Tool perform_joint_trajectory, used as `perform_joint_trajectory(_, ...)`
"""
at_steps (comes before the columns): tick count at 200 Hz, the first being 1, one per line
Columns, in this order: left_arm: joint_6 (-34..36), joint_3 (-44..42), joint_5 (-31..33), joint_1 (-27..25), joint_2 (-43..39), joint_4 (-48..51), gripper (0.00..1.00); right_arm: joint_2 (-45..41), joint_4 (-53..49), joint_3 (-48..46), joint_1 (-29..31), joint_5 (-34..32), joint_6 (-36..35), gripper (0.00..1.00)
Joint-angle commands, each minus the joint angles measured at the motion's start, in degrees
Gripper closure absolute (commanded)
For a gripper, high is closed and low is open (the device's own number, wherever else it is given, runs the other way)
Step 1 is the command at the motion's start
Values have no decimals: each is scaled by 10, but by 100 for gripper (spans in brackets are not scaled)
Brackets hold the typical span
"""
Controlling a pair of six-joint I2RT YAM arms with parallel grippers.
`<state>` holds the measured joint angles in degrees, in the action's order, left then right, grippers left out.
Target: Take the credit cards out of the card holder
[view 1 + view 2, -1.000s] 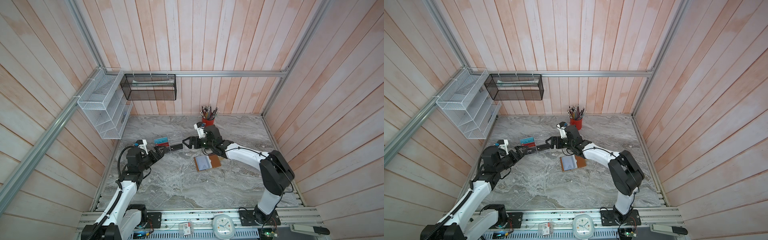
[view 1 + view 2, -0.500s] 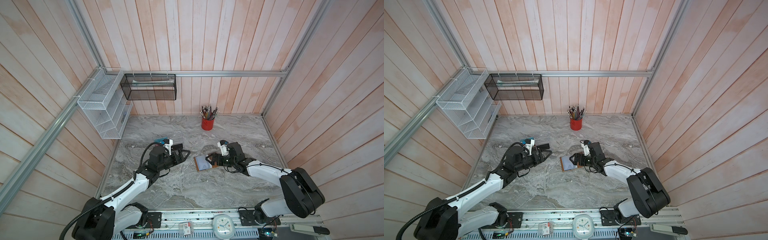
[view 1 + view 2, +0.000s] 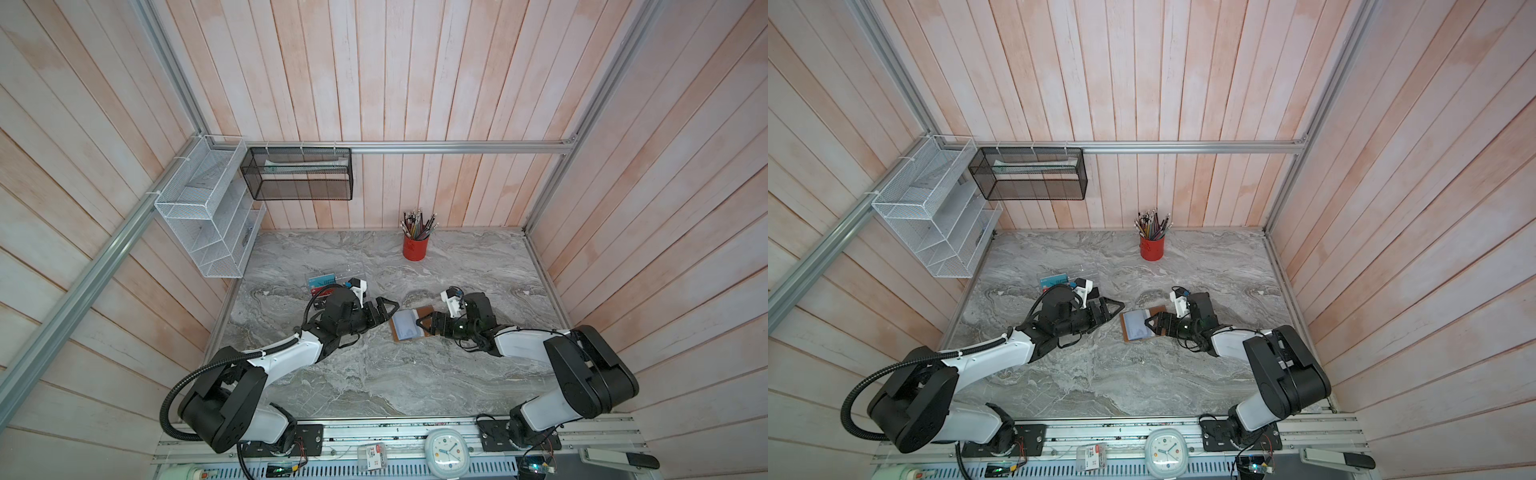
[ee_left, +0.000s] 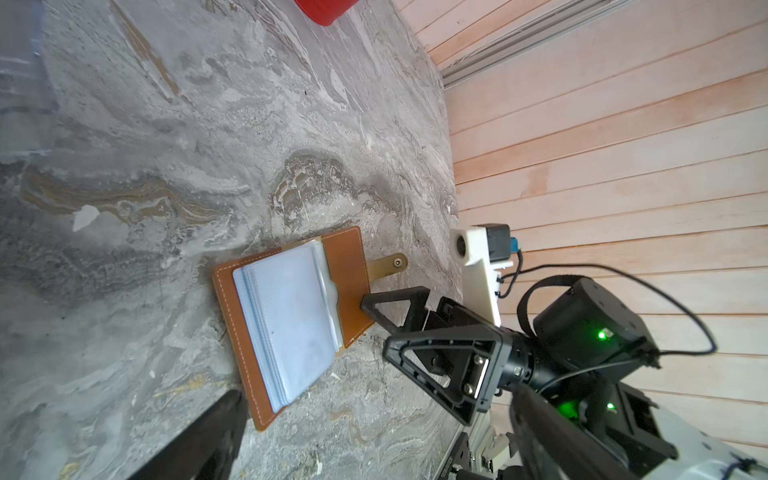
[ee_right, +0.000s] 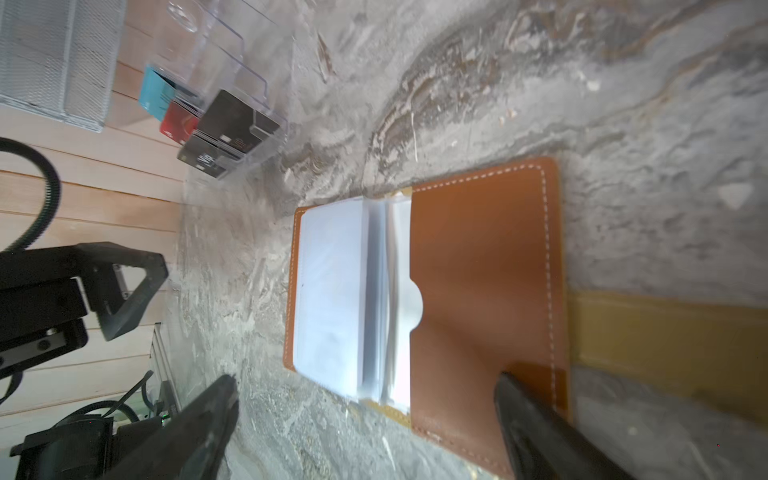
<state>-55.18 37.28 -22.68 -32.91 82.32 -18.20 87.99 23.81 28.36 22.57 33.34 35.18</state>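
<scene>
- Tan-brown leather card holder [image 3: 409, 325] lies open and flat on the grey marble table [image 3: 374, 374], between the two grippers and about mid-table in both top views.
- Its pale plastic sleeves [image 5: 332, 291] are fanned over one half; the other half is a bare leather flap, with the snap strap [image 4: 388, 264] stretched out beyond it.
- No gold, silver or black credit cards can be seen, either loose on the table or through the sleeves; whether the sleeves hold any cannot be told from these views.
- The left gripper [image 3: 384, 313] has its jaws spread wide and holds nothing. It sits just beside the sleeve-side edge of the holder, apart from it.
- The right gripper [image 4: 376, 324] is also spread wide and empty. One fingertip [image 5: 511, 386] is over a corner of the bare leather flap; touching or just above, it is hard to say.
- A clear acrylic rack [image 5: 232, 54] holding teal, red and black cards stands behind the left arm, well apart from the holder.
- Judged progress: the holder is opened, but no card appears to be out. Finding, gripping and sliding out each card seems to remain.
</scene>
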Motion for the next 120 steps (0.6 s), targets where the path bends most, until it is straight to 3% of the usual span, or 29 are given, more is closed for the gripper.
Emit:
perform_joint_trajectory(1, -14, 31, -4, -1, 23, -23, 0, 23, 47, -30, -1, 26, 31, 2)
perform_joint_trajectory(120, -64, 109, -23, -1, 146, -19, 0, 69, 149, -70, -16, 73, 88, 2)
